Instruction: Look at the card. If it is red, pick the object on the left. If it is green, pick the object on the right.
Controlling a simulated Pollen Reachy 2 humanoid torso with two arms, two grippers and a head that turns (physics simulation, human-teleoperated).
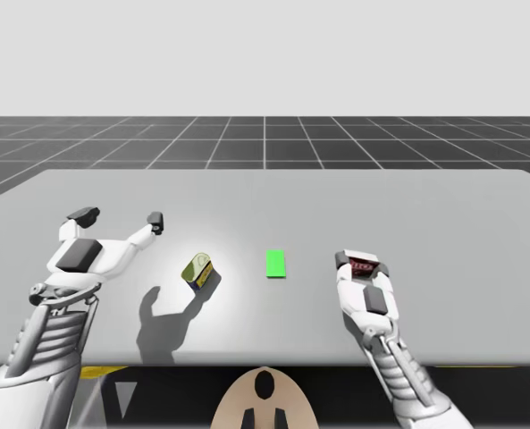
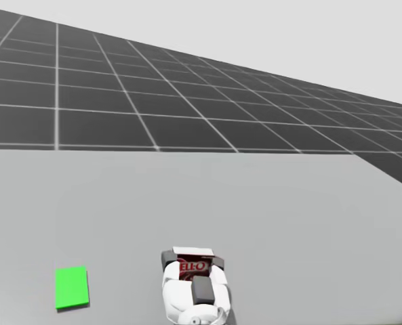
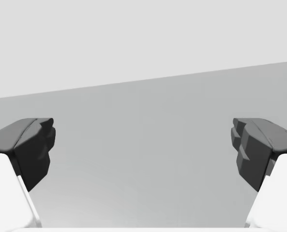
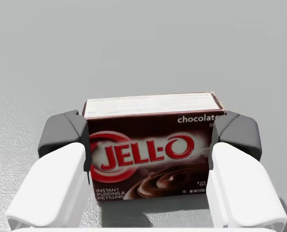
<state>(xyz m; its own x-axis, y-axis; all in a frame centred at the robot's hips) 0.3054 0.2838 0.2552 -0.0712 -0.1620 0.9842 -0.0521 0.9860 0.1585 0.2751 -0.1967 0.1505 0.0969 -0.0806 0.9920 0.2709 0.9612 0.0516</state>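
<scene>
Right gripper (image 4: pixel 150 139) clenched on brown box (image 4: pixel 148 166), fingers pressing both sides. Green card (image 1: pixel 276 264) flat on table (image 1: pixel 425 206), between box and tilted yellow can (image 1: pixel 198 270), apart from both. Left gripper (image 1: pixel 121 217) spread wide, beyond can.

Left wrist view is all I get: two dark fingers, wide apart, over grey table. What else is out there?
Observer: A flat green card lies centrally on the grey table.
Operator: Anything near it?
Observer: A small yellow can lies tipped over, left of the card in the high view.
Operator: And the other arm?
Observer: The right arm's fingers press a dark brown cardboard box from both sides, right of the card.
</scene>
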